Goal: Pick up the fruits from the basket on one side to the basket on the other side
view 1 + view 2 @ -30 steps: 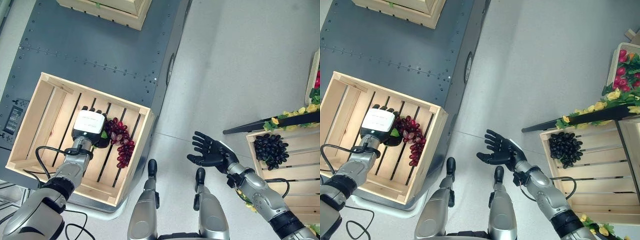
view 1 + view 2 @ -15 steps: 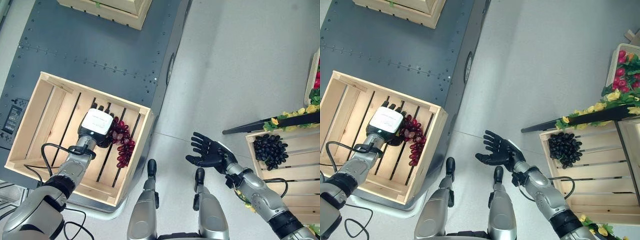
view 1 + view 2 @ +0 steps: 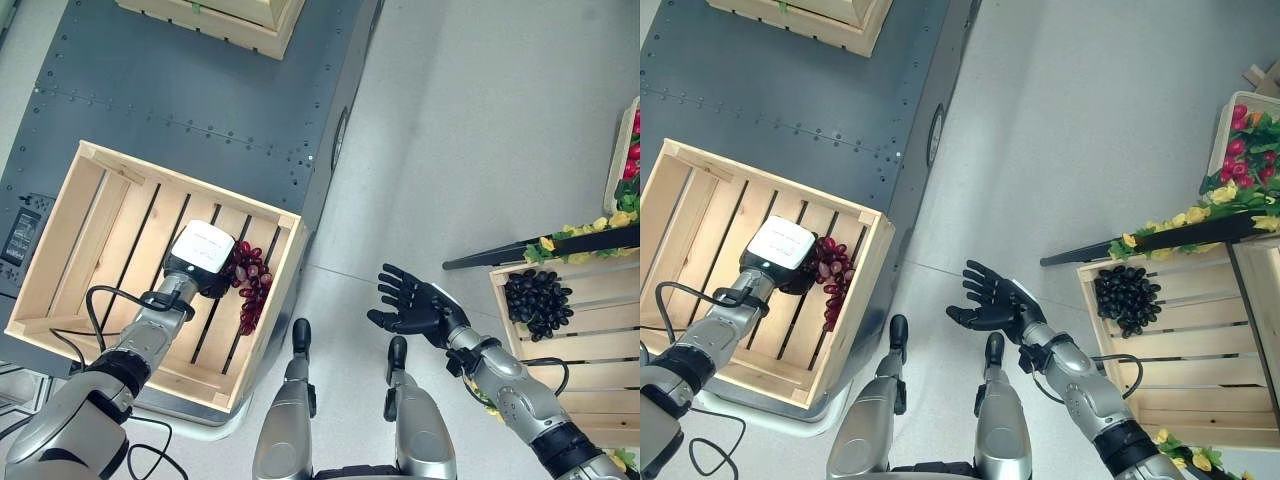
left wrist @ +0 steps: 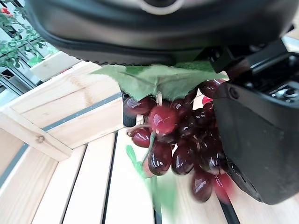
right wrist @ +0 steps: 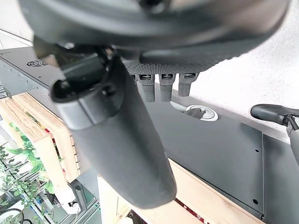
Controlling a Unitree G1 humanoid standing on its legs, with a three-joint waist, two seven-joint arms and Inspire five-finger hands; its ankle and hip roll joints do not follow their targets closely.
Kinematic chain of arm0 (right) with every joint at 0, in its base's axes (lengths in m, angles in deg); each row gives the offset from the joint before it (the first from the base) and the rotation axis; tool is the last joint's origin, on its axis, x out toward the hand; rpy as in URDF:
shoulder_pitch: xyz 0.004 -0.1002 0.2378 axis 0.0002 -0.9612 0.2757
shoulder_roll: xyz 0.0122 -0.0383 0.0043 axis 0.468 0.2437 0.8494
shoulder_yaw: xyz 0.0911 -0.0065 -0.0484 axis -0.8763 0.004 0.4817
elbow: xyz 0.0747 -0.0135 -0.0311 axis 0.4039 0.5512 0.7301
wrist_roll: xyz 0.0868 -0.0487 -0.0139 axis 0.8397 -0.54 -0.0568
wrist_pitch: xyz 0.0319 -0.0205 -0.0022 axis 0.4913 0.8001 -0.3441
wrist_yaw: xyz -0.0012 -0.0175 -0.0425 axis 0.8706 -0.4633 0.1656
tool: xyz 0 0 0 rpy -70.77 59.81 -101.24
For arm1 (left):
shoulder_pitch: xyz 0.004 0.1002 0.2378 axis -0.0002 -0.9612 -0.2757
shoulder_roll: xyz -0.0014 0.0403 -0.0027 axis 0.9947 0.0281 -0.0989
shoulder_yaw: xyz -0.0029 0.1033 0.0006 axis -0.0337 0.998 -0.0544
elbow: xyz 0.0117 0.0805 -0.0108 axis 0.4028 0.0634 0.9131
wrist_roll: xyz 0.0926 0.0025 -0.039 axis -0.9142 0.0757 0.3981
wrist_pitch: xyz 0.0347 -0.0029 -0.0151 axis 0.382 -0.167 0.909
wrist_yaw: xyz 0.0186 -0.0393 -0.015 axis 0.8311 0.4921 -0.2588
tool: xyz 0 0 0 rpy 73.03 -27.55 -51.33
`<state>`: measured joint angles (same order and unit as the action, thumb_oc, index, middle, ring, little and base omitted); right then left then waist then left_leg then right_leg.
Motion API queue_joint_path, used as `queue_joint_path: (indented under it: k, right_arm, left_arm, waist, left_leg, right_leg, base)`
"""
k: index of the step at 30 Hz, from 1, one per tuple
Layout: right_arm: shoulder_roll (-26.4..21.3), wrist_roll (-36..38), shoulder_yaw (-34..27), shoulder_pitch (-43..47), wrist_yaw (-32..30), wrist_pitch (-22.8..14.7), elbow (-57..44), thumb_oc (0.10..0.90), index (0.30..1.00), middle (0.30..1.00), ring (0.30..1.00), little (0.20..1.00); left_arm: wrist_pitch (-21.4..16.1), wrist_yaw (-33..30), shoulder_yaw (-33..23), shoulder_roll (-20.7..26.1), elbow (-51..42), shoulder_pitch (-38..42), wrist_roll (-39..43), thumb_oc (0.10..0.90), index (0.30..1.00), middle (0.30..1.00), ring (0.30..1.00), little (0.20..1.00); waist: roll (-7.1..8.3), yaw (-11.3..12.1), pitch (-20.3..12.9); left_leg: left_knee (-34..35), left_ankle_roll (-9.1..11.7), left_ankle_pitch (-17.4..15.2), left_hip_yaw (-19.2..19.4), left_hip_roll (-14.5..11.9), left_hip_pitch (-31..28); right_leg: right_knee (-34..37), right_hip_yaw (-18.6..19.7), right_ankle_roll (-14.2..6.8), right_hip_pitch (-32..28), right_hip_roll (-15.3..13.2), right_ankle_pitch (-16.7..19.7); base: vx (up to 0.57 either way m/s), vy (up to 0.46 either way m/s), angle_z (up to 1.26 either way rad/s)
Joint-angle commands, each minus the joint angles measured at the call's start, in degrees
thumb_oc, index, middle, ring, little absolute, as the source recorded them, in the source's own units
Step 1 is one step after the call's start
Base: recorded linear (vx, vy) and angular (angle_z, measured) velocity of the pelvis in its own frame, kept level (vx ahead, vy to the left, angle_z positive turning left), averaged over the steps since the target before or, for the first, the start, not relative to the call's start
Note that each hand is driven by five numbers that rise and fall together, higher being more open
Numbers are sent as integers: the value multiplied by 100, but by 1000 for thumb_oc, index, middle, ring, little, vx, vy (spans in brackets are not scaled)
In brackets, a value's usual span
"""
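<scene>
I've got the left robot hand (image 3: 197, 262) closing around the red grape bunch (image 3: 249, 283), which sits low inside the left crate (image 3: 60, 245) on its slats. So we're at the pickup step. The right robot hand (image 3: 415, 306) waits with fingers spread over the floor. Next I'd lift clear of the crate wall and head for the right crate (image 3: 590, 345) with the dark grapes (image 3: 538, 299).

Both eye views look down on one floor scene; wrist views sit close behind each hand.
</scene>
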<state>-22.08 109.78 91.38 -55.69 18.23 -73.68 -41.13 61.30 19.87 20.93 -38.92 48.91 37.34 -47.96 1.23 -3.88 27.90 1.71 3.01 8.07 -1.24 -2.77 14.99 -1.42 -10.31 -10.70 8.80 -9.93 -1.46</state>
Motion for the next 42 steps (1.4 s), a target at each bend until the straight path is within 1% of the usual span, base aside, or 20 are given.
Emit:
queue_joint_path:
  k: [1,7,11,14,15,18,21,23,27,30,33,34,36,37,38,40,42]
  right_arm:
    - [-33,-17,-122,-13,-93,-455,-441,800,900,900,900,900]
    - [-29,-27,-113,-13,-103,-478,-431,800,900,900,900,900]
    - [-19,-19,-123,-33,-103,-485,-431,800,900,900,900,900]
    - [2,-21,-139,-72,-69,-504,-422,800,900,900,900,900]
    - [12,-12,-163,-130,-73,-501,-453,800,900,900,900,900]
    - [18,-18,-246,-239,-21,-485,-503,800,900,900,900,900]
    - [71,-58,-363,-401,39,-505,-551,800,900,900,900,900]
    - [81,-76,-416,-468,82,-499,-575,800,900,900,900,900]
    - [110,-95,-534,-682,146,-417,-735,800,900,900,900,900]
    - [146,-105,-571,-806,155,-369,-830,800,900,900,900,900]
    - [187,-67,-616,-935,129,-327,-869,800,900,900,900,900]
    - [190,-72,-618,-945,133,-324,-870,800,900,900,900,900]
    - [249,-91,-640,-1023,184,-295,-901,800,900,900,900,900]
    - [253,-92,-640,-1030,187,-290,-909,800,900,900,900,900]
    - [271,-123,-640,-1068,192,-301,-958,800,900,900,900,900]
    - [258,-127,-643,-1076,219,-330,-1012,800,900,900,900,900]
    - [253,-200,-657,-1074,300,-467,-1130,800,900,900,900,900]
  left_arm:
    - [-187,-187,-112,11,31,396,-207,400,300,300,300,300]
    - [-249,-268,-117,33,66,419,-31,400,300,300,300,300]
    - [-172,-484,-200,27,79,373,341,400,300,300,300,300]
    - [-57,-827,-349,34,63,276,669,400,300,300,300,300]
    - [-11,-1149,-521,65,24,174,818,400,300,300,300,300]
    - [-59,-1664,-912,168,-151,-77,800,400,300,300,300,300]
    - [-53,-1927,-1277,271,-533,-383,662,400,300,300,300,300]
    - [-30,-1992,-1455,312,-735,-535,627,400,300,300,300,300]
    - [28,-2108,-1928,453,-1412,-1055,646,400,300,300,300,300]
    - [55,-2245,-2182,475,-1712,-1362,732,400,300,300,300,300]
    - [-53,-2398,-2494,470,-1941,-1668,762,400,300,300,300,300]
    - [-59,-2398,-2520,470,-1972,-1702,759,400,300,300,300,300]
    - [-103,-2379,-2718,429,-2183,-1919,673,400,300,300,300,300]
    - [-109,-2374,-2742,431,-2209,-1943,661,400,300,300,300,300]
    - [-148,-2400,-2859,444,-2330,-2062,717,400,300,300,300,300]
    - [-212,-2403,-2959,441,-2397,-2147,721,400,300,300,300,300]
    - [-291,-2380,-3038,421,-2492,-2269,615,400,300,300,300,300]
  waist:
    - [49,40,-244]
    - [43,46,-233]
    - [41,58,-251]
    - [34,80,-274]
    - [35,101,-309]
    - [8,149,-374]
    - [-30,211,-465]
    - [-47,232,-518]
    - [-99,312,-735]
    - [-130,351,-888]
    - [-162,400,-1080]
    - [-164,402,-1100]
    - [-178,439,-1285]
    - [-178,440,-1305]
    - [-184,467,-1415]
    - [-190,488,-1533]
    - [-191,517,-1670]
  left_leg:
    - [-130,73,-434,546,-28,-238]
    - [-143,65,-447,541,-18,-247]
    - [-132,63,-451,536,-13,-277]
    - [-114,63,-449,505,-2,-310]
    - [-99,61,-456,494,9,-338]
    - [-34,56,-461,466,33,-423]
    - [13,40,-481,396,85,-494]
    - [55,37,-487,376,106,-547]
    - [227,29,-494,287,156,-769]
    - [303,30,-508,239,176,-897]
    - [329,37,-554,172,197,-1022]
    - [329,38,-559,164,199,-1034]
    - [329,47,-602,83,218,-1118]
    - [329,49,-606,76,219,-1128]
    - [329,59,-618,42,220,-1175]
    - [329,69,-620,18,210,-1219]
    - [329,86,-621,-16,191,-1271]
  right_leg:
    - [-761,272,151,974,304,294]
    - [-761,265,150,962,294,293]
    - [-752,263,151,932,286,287]
    - [-736,261,150,888,273,284]
    - [-720,254,150,860,266,277]
    - [-676,211,153,777,236,263]
    - [-631,172,150,687,195,253]
    - [-602,153,152,633,180,243]
    - [-443,99,153,383,151,236]
    - [-331,80,156,225,140,242]
    - [-206,38,160,26,116,249]
    - [-191,34,161,4,115,250]
    - [-72,19,168,-165,108,260]
    - [-51,16,168,-188,108,264]
    - [61,3,175,-313,100,287]
    - [146,-12,183,-419,95,304]
    - [268,-33,188,-565,91,335]
  base:
    - [0,0,0]
    - [0,0,0]
    - [0,0,0]
    - [0,0,0]
    - [0,0,0]
    - [0,0,0]
    - [11,-12,7]
    - [18,-12,10]
    - [37,-31,8]
    - [47,-29,5]
    - [58,-36,12]
    - [66,-42,21]
    - [79,-40,18]
    - [88,-48,8]
    - [83,-49,7]
    - [90,-55,10]
    - [76,-60,7]
